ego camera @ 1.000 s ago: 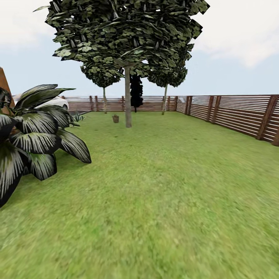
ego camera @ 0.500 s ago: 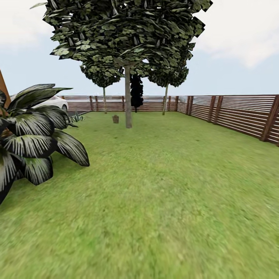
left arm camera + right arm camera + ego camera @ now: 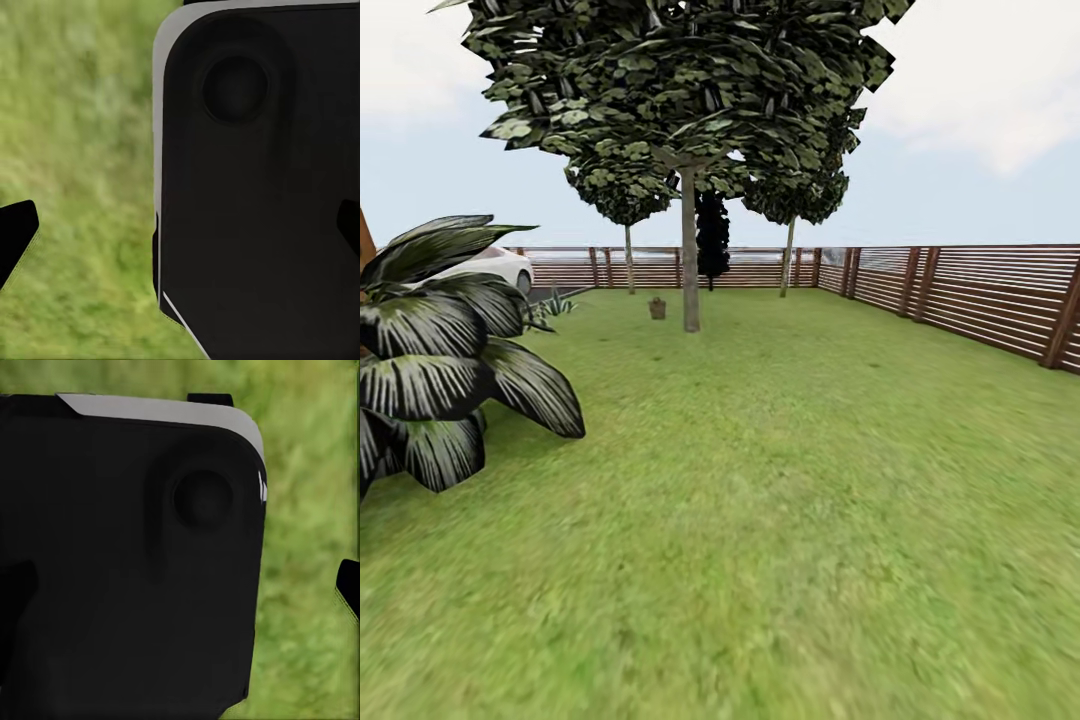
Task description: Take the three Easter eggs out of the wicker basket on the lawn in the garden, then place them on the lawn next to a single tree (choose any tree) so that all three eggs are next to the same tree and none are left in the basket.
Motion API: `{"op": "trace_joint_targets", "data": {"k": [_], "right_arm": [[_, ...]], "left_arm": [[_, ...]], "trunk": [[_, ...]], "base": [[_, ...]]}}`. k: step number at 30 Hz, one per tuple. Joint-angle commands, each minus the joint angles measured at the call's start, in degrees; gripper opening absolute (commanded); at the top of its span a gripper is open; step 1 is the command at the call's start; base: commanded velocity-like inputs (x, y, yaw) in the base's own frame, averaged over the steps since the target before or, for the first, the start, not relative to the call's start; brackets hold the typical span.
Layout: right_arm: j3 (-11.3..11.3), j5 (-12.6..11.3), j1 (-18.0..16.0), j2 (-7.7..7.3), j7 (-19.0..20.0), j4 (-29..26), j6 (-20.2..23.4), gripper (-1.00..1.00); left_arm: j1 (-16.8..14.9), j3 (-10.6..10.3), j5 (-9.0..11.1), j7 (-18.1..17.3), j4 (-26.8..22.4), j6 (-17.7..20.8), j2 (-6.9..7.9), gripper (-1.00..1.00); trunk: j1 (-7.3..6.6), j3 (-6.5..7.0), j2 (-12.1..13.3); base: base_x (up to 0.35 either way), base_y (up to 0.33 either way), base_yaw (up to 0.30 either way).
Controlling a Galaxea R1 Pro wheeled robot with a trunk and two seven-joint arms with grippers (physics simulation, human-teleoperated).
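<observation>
Wicker basket [image 3: 658, 308] stands far off on the lawn [image 3: 780, 480], just beside the tree [image 3: 689, 250]. Left end effector [image 3: 180, 232] and right end effector [image 3: 180, 592] over grass, fingertips spread, empty. Broad-leaved plant [image 3: 440, 370] nearby; fence [image 3: 960, 295] behind.

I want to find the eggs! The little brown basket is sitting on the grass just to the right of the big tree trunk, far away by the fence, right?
Almost. In the head view the wicker basket sits on the lawn just to the left of the tree trunk, not the right. It is far off, toward the back fence.
</observation>
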Motion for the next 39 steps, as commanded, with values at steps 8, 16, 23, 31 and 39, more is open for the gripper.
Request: {"op": "trace_joint_targets", "data": {"k": [8, 16, 23, 31, 39], "right_arm": [[0.02, 0.02, -0.07, 0.00, 0.05, 0.10, 0.02, 1.00], [0.02, 0.02, -0.07, 0.00, 0.05, 0.05, 0.02, 1.00], [0.02, 0.02, -0.07, -0.04, 0.05, 0.03, 0.02, 1.00], [0.02, 0.02, -0.07, -0.09, 0.05, 0.03, 0.02, 1.00], [0.02, 0.02, -0.07, -0.09, 0.10, 0.02, 0.02, 1.00]], "left_arm": [[0.00, 0.01, 0.13, 0.01, -0.03, 0.03, 0.00, 1.00], [0.00, 0.01, 0.13, 0.01, -0.03, 0.03, 0.00, 1.00], [0.00, 0.01, 0.13, 0.01, -0.03, 0.03, 0.00, 1.00], [0.00, 0.01, 0.13, 0.01, -0.03, 0.03, 0.00, 1.00], [0.00, 0.03, 0.13, 0.01, -0.03, 0.03, 0.00, 1.00]], "trunk": [[0.03, -0.04, -0.02], [0.03, -0.04, -0.02], [0.03, -0.04, -0.02], [0.03, -0.04, -0.02], [0.03, -0.04, -0.02]], "base": [[0.334, 0.000, 0.000], [0.334, 0.000, 0.040], [0.334, 0.000, 0.168], [0.334, 0.000, 0.010], [0.334, 0.000, 0.000]]}}
